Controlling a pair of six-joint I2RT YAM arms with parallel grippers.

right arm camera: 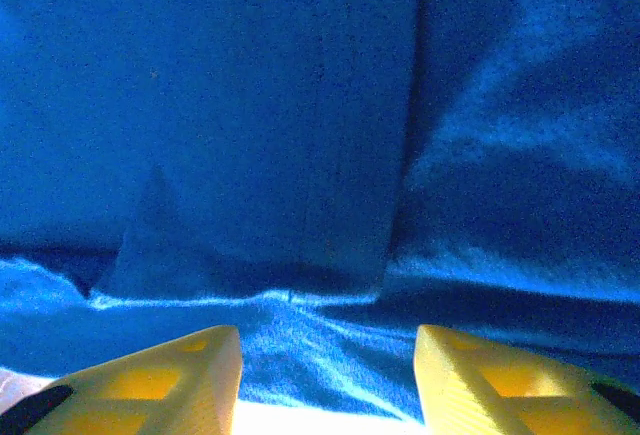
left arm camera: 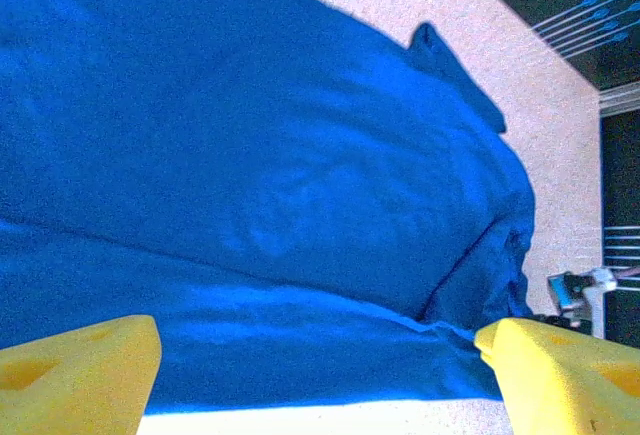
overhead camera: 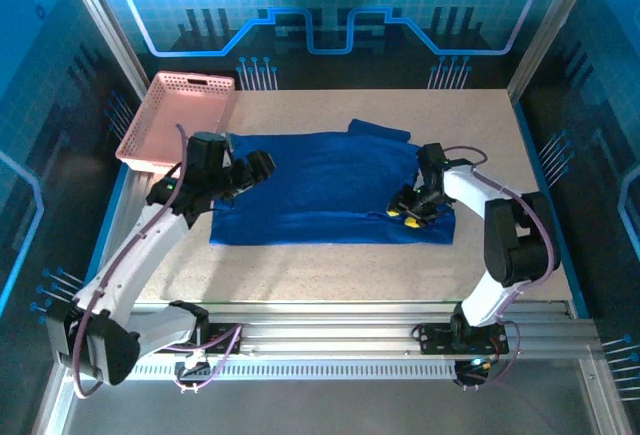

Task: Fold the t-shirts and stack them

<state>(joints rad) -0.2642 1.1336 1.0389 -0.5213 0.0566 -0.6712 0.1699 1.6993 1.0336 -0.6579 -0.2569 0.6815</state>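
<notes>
While the royal-blue cloth short-sleeved t-shirt [overhead camera: 330,190] lay flat as a broad rectangle on the pale speckled table [overhead camera: 330,270], both arms reached over it; the shirt sat mid-table, its left edge near the pink plastic lattice basket [overhead camera: 178,120] at the far left corner; one sleeve stuck out past the far edge. The left gripper [overhead camera: 256,168] hung above the shirt's left part; its yellow fingers [left arm camera: 80,380] stood wide apart, holding nothing. The right gripper [overhead camera: 408,213] sat low at the shirt's near right corner; its fingers [right arm camera: 190,380] stood apart, the hem lying beneath the gap, unpinched; a strip of table showed just below the hem.
</notes>
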